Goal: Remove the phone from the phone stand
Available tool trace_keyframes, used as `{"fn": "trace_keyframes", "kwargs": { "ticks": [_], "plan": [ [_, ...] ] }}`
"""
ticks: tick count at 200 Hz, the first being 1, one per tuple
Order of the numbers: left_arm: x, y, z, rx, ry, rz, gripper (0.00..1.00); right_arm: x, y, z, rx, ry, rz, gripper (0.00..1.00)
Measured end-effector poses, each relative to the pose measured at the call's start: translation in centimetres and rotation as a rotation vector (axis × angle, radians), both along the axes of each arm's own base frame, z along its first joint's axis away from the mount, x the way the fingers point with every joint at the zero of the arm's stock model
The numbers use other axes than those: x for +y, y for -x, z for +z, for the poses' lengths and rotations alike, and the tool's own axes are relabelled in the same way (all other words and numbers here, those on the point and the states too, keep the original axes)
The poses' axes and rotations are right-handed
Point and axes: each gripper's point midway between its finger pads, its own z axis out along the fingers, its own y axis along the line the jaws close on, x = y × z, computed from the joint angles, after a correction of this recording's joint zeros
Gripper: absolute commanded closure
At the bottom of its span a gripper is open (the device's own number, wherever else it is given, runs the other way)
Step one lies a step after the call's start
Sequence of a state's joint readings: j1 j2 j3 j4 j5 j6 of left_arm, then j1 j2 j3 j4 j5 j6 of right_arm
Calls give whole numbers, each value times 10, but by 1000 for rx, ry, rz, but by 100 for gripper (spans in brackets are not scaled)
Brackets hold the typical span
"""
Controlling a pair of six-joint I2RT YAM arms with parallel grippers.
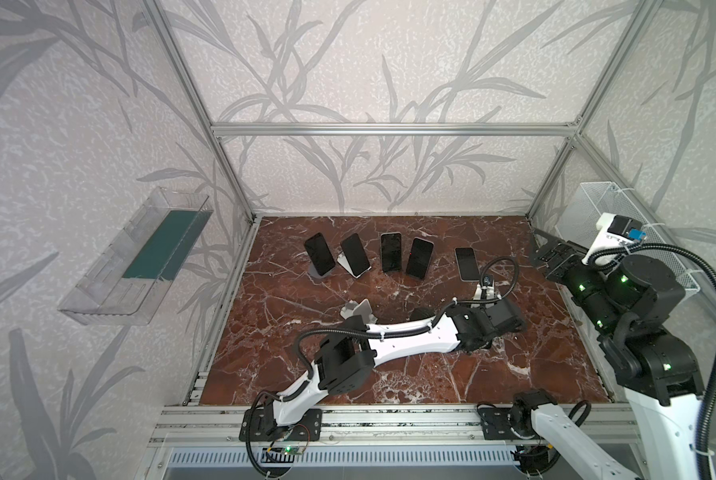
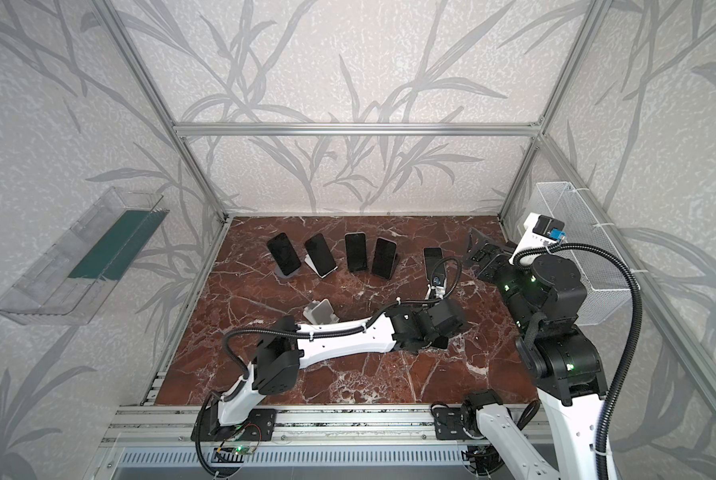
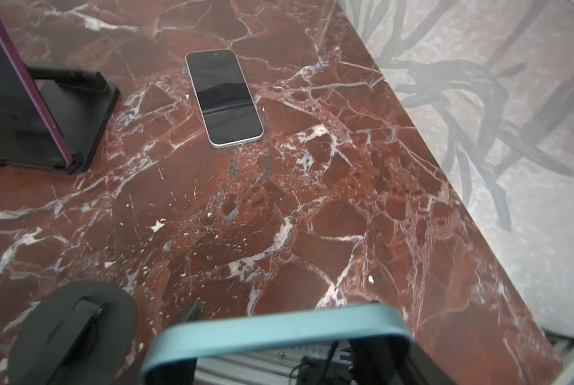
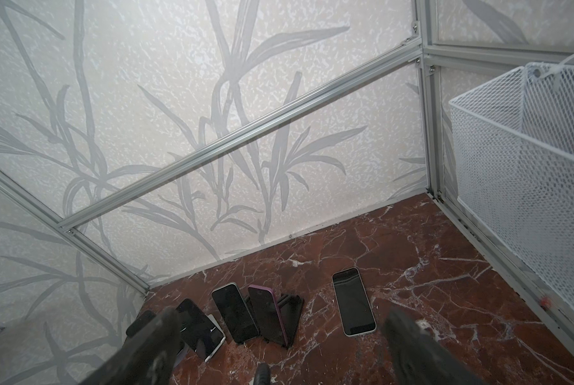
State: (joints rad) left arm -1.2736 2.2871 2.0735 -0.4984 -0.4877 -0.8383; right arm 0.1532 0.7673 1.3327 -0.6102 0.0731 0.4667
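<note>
Left wrist: phone (image 3: 279, 328) teal-edged, rounded corners, blurred.

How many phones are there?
6 phones: four lean on stands at the back, one flat right of them, one teal in the left gripper. Others may hide under the arm.

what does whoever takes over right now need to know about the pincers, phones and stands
Left pincer: shut on the teal phone, beside the empty black stand.
Right pincer: open, empty, raised near the mesh basket.
Back row: four phones lean on stands; a white-edged phone lies flat on the table; a white stand is empty.
Done: teal phone looks off its stand.
Left: lay it down; maybe the four others.
</note>
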Motion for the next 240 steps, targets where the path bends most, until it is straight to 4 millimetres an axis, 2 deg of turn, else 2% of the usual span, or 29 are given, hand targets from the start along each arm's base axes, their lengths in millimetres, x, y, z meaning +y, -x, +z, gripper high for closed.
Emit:
{"fn": "trace_keyframes", "kwargs": {
  "ticks": [24, 44, 69, 97, 124, 146, 172, 215, 240],
  "plan": [
    [-12, -12, -1, 16, 30, 56, 90, -1, 3, -11, 13, 2, -1, 5],
    [-20, -21, -12, 46, 45, 94, 91, -1, 2, -19, 30, 4, -3, 5],
    [-20, -34, -42, 93, 35, 141, 92, 4, -2, -22, 26, -2, 22, 5],
    [-8, -50, -77, 146, -6, 190, 93, 14, -3, -11, -24, -16, 79, 4],
    [0, -64, -79, 174, 7, 211, 93, 24, 3, 6, -94, -30, 143, 4],
    [0, -74, -80, 184, 14, 209, 93, 29, 7, 11, -129, -34, 174, 4],
    [-3, -81, -85, 199, 27, 195, 91, 31, 7, -1, -121, -34, 184, 4],
    [-8, -80, -94, 243, 33, 147, 89, 33, -6, -36, -49, -31, 185, 3],
    [-5, -77, -98, 255, 11, 143, 86, 35, -8, -41, -40, -37, 191, 3]
  ]
}}
